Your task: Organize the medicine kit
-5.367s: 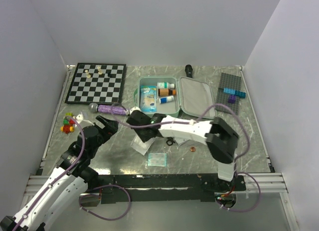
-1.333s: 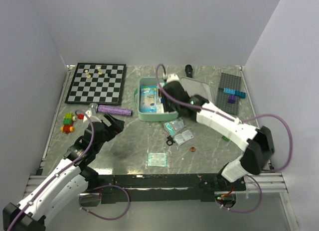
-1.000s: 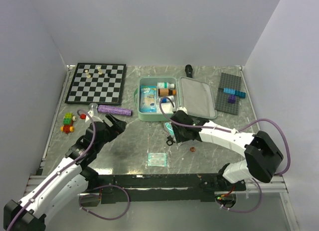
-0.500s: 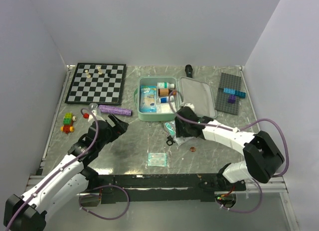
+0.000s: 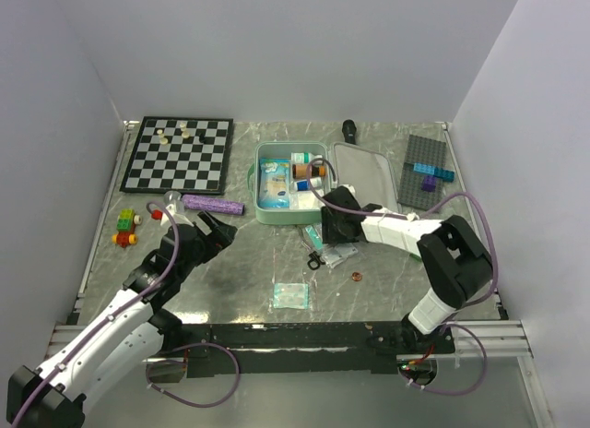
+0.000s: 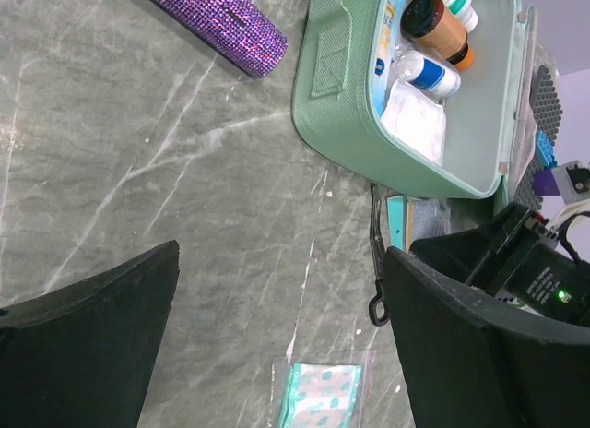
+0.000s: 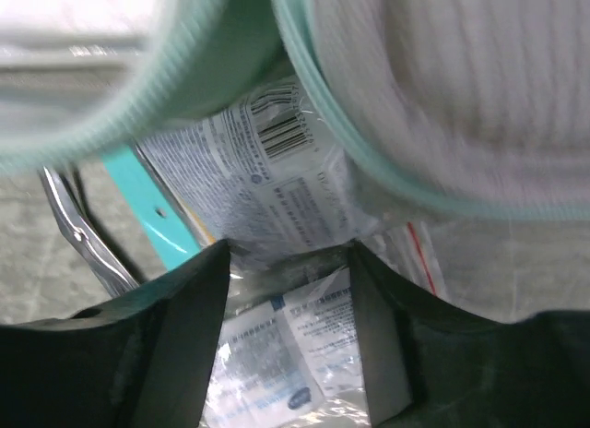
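While the left gripper (image 6: pixel 281 257) hangs with its fingers spread wide and nothing between them, the right gripper (image 7: pixel 288 257) stands parted over clear sachets (image 7: pixel 277 345) on the table — and the open medicine kit (image 7: pixel 212 68) lies just beyond its fingertips, ahead and right of the left one.
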Available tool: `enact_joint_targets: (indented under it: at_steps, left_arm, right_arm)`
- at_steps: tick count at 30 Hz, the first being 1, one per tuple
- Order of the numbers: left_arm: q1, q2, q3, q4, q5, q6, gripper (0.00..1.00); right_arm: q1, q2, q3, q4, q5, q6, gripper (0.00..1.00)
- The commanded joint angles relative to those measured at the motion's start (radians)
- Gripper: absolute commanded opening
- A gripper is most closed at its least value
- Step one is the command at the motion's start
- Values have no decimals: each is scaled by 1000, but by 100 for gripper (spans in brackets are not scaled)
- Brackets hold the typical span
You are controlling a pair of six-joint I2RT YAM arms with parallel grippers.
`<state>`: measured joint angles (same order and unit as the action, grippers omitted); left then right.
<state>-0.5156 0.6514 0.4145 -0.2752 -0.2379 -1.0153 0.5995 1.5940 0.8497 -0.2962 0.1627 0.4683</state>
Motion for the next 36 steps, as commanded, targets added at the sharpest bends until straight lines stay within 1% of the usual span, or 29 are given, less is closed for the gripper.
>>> enact_joint_targets:
  at_steps: [1, 4, 7, 11, 12, 16, 23, 25, 27, 31, 36]
  left_arm:
    - [2, -7, 20, 2, -18, 1, 96]
    - [2, -4, 20, 2, -18, 1, 96]
    - [2, 1, 15, 11, -14, 1, 95]
    - [0, 10, 14, 19, -8, 1, 96]
    - [2, 13, 14, 21, -6, 0, 96]
    - [2, 19, 9, 33, 5, -2, 96]
    - [2, 27, 10, 42, 12, -2, 96]
    - [2, 25, 9, 41, 12, -3, 95]
    - [3, 25, 6, 45, 17, -3, 95]
    - [2, 33, 9, 50, 22, 6, 95]
    - [2, 21, 21, 11, 9, 24, 96]
  right_arm:
    - [-4, 50, 57, 35, 5, -3, 54]
    - [-4, 41, 35, 43, 4, 7, 42]
    - [-3, -12, -1, 55, 17, 15, 29]
    - [9, -132, -50, 43, 34, 13, 15]
    - [13, -158, -60, 39, 38, 12, 13]
    - [43, -276, -81, -9, 58, -2, 0]
    - [112, -451, -51, -67, 77, -39, 0]
    - [132, -486, -25, -52, 67, -68, 0]
    - [137, -483, 8, -3, 5, -123, 0]
    - [137, -340, 122, 72, -83, -250, 0]
    - [126, -67, 349, 88, -51, -362, 0]
